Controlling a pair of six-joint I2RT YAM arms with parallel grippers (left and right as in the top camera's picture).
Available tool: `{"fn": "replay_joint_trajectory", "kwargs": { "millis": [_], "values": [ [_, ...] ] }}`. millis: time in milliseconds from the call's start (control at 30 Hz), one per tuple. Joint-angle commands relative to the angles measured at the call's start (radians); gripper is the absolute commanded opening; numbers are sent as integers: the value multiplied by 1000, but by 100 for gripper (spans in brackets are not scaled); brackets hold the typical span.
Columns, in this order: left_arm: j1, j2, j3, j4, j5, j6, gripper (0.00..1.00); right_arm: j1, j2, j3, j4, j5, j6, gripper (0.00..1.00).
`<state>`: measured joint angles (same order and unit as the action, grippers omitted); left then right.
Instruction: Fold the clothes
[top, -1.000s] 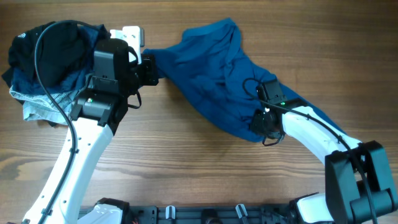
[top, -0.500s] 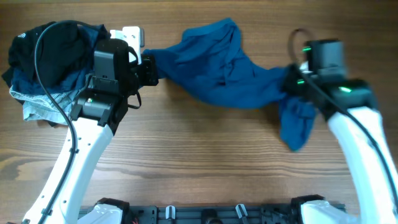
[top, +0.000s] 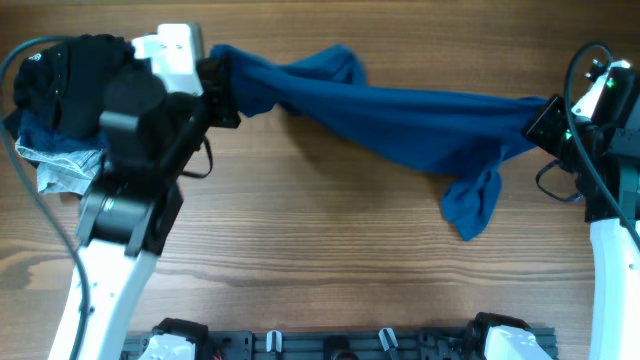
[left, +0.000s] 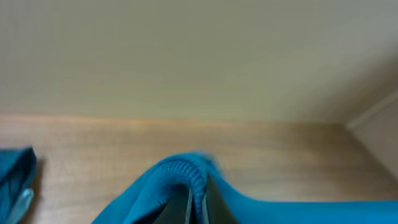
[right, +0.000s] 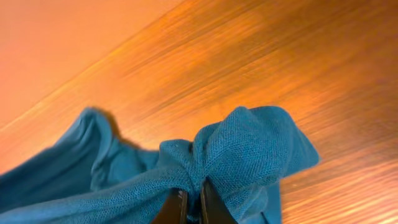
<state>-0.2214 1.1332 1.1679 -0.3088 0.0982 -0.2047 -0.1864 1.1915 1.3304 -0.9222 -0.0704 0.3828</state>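
The royal-blue garment (top: 400, 118) hangs stretched across the table between my two grippers, with a loose flap drooping at lower right. My left gripper (top: 216, 80) is shut on its left end; in the left wrist view the fingers (left: 198, 202) pinch a ribbed hem of the blue cloth (left: 180, 171). My right gripper (top: 542, 118) is shut on its right end; in the right wrist view the fingers (right: 189, 202) clamp a bunched knot of the cloth (right: 242, 149).
A pile of other clothes lies at the far left: a black garment (top: 70, 75) on top of pale denim (top: 60, 170). Wooden table (top: 300, 240) under the stretched cloth. A rail runs along the front edge (top: 330, 345).
Both arms have pulled apart: the right gripper swung far right and up with the cloth, the left shifted up. The garment went from a crumpled heap to a taut band.
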Motion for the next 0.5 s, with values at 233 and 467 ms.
{"fn": "replay_joint_trajectory", "kwargs": {
  "millis": [233,467],
  "values": [
    [9,-201,35,56,-18,-17,4,-9,-18,18,55,-186,-123,4],
    [8,-226,35,19,-79,-16,4,-9,-18,18,60,-194,-159,4]
  ]
}}
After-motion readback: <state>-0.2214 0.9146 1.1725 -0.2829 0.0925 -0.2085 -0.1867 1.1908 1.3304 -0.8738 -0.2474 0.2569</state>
